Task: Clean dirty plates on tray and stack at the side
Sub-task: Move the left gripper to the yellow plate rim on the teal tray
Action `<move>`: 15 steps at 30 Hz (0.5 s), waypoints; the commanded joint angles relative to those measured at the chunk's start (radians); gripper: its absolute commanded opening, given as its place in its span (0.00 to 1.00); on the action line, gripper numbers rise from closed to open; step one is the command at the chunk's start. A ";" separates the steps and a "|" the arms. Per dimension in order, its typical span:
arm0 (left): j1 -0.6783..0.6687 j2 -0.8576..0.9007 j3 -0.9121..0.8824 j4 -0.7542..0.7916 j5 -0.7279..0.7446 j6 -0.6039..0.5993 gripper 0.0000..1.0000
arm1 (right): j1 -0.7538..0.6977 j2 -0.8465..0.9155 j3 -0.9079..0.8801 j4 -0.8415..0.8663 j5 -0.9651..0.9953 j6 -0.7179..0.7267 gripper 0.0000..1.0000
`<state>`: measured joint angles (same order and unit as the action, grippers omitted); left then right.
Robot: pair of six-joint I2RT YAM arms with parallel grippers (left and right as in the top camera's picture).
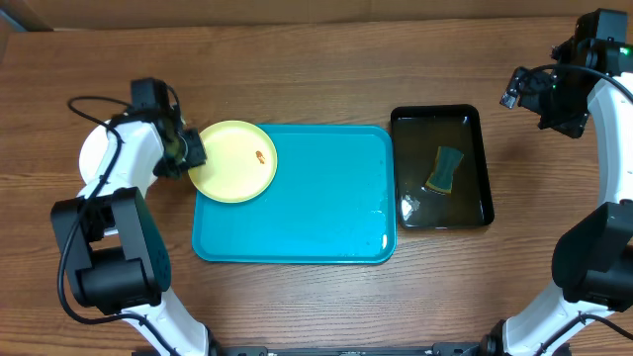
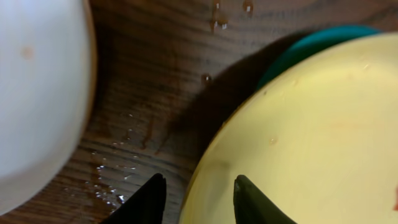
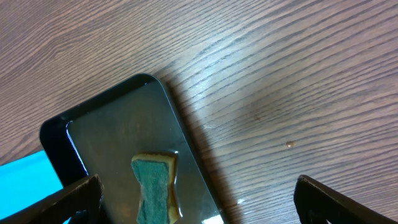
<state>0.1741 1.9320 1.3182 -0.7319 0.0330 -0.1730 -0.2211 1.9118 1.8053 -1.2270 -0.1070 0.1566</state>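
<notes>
While we look down from overhead, pale yellow-green plate [image 1: 232,161]: it lies over the far-left corner of the turquoise tray [image 1: 316,213], its left edge past the rim, with a small orange-brown smear on it.
Overhead, left gripper [image 1: 188,150]: at that plate's left edge, with the arm bent low; we cannot make out the fingers here.
Overhead, white plate [image 1: 96,158]: on the table [image 1: 316,59] left of the tray, partly under the left arm.
Overhead, right arm [image 1: 598,89]: folded back at the far right, apart from the black tray [image 1: 481,124], which holds water and a sponge [image 1: 445,168].
Left wrist, fingers [image 2: 146,199]: parted, with the yellow-green plate's rim between them; we cannot tell whether they pinch it.
Left wrist, seen only here: water drops [image 2: 217,22] on the wood between the two plates.
Right wrist, right gripper [image 3: 199,199]: fingers spread wide and holding nothing, above the bare table beside the black tray, where the sponge shows its green face.
</notes>
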 commanded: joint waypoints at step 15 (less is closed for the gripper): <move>-0.054 -0.023 -0.026 -0.230 0.428 -0.014 0.14 | -0.003 -0.006 0.014 0.003 0.001 0.004 1.00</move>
<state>0.1551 1.9312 1.2957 -0.9382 0.3309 -0.1738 -0.2211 1.9118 1.8053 -1.2274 -0.1070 0.1570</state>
